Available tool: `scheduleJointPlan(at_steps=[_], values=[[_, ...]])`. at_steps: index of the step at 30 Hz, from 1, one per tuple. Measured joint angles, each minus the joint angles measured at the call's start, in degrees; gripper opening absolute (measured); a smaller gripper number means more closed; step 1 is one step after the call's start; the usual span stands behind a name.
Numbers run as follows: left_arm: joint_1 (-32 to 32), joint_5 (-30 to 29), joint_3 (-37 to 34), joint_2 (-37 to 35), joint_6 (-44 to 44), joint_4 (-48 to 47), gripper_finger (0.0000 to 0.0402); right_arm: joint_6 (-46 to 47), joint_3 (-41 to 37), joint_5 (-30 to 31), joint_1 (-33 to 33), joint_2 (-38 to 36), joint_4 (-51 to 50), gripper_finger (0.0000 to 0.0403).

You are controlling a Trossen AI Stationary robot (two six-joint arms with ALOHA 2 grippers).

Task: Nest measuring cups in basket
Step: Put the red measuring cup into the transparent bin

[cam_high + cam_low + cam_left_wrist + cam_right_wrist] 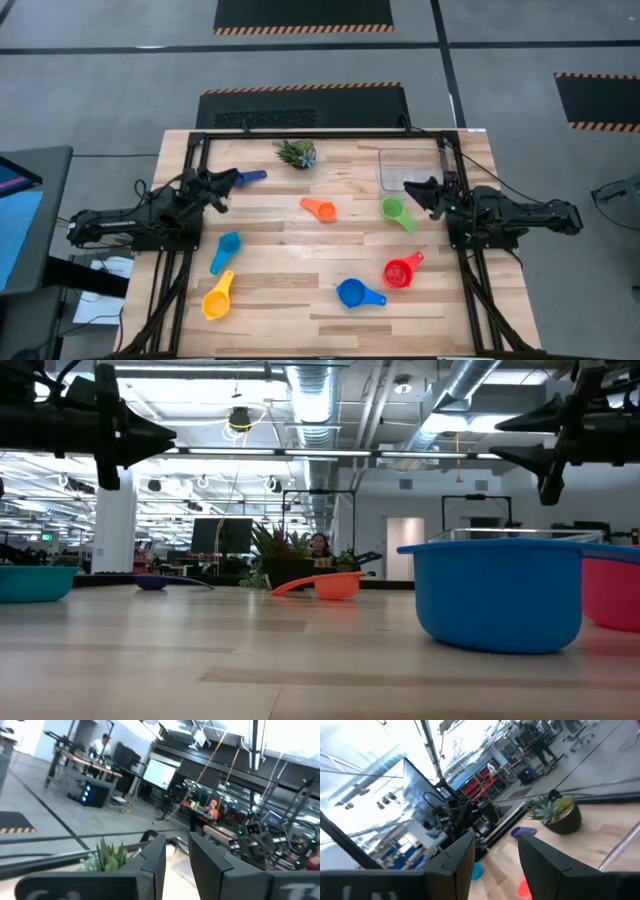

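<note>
Several measuring cups lie apart on the wooden table in the high view: dark blue point(250, 177), orange point(320, 209), green point(396, 211), red point(402, 270), blue point(357, 293), light blue point(225, 250) and yellow point(218, 297). The clear basket point(405, 168) stands at the far right. My left gripper point(228, 186) hovers open above the table, just near-left of the dark blue cup. My right gripper point(412, 190) hovers open over the basket's near edge, close to the green cup. In the low view both grippers, left point(170, 432) and right point(497, 440), are well above the tabletop.
A small spiky potted plant point(297, 153) stands at the far edge, between the dark blue cup and the basket. A black frame point(320, 135) borders the table's far side and both flanks. Bare wood lies mid-table between the orange, light blue and blue cups.
</note>
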Motion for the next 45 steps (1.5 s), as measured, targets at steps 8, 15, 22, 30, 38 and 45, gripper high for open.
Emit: scheduleJointPlan(at_steps=[8,15,22,30,38,45], values=[[0.0,-0.3,0.0,0.0,0.2,4.6,0.0073,-0.3,0.0,2.5,0.0,0.0,3.9,0.0177],[0.0,-0.2,0.0,0.0,4.5,13.5,0.0073,-4.3,0.0,4.3,0.0,0.0,12.4,0.0177],[0.0,0.0,0.0,0.1,-3.2,22.8,0.0073,-0.1,0.1,8.5,0.0,0.0,19.9,0.0177],[0.0,5.7,7.2,5.5,7.0,27.9,0.0073,-20.2,9.7,2.1,0.0,4.4,30.0,0.0177],[0.0,7.3,19.4,22.2,8.4,11.2,0.0073,-25.0,26.1,-0.9,0.1,22.2,11.0,0.0177],[0.0,12.2,28.3,34.0,12.0,5.1,0.0073,-8.3,44.7,-14.6,0.2,35.8,-22.5,0.0177]])
